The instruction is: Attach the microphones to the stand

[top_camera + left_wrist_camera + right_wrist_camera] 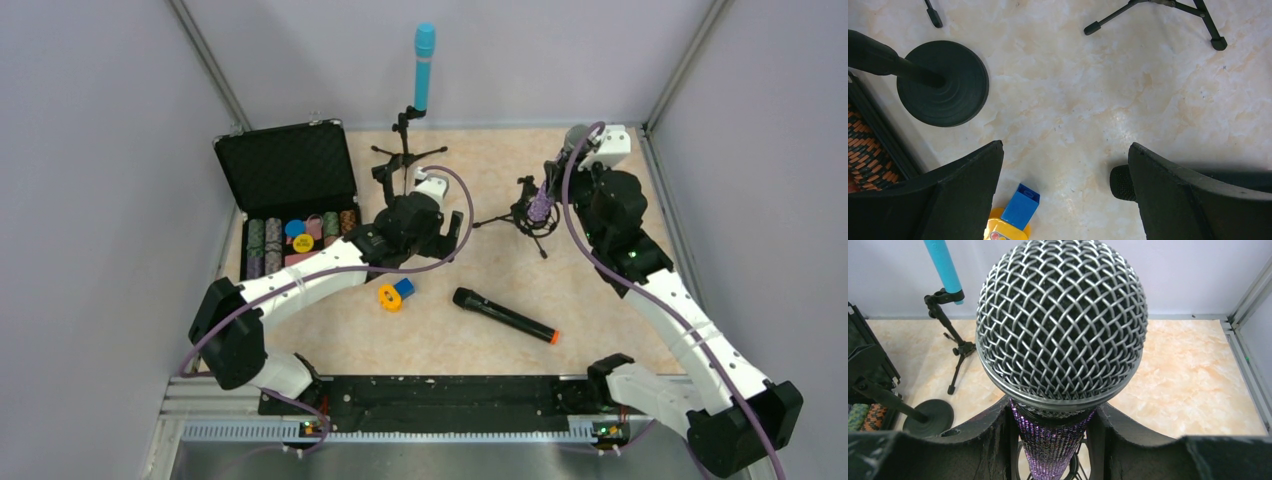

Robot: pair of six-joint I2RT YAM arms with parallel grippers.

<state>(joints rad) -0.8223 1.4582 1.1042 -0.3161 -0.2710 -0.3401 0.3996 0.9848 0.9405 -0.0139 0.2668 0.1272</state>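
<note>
Microphones: I am seeing 3. The light-blue one is standing upright in the back stand. The black one is lying on the table between the arms. The purple one is sitting upright at the right-hand stand, where my right gripper is clamping its handle. My left gripper is hanging wide open, holding nothing, above the table near the orange-and-blue toy.

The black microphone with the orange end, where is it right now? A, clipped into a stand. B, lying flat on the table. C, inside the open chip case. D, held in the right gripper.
B: the black microphone lies flat on the table between the two arms, in no stand and in no grip.
</note>
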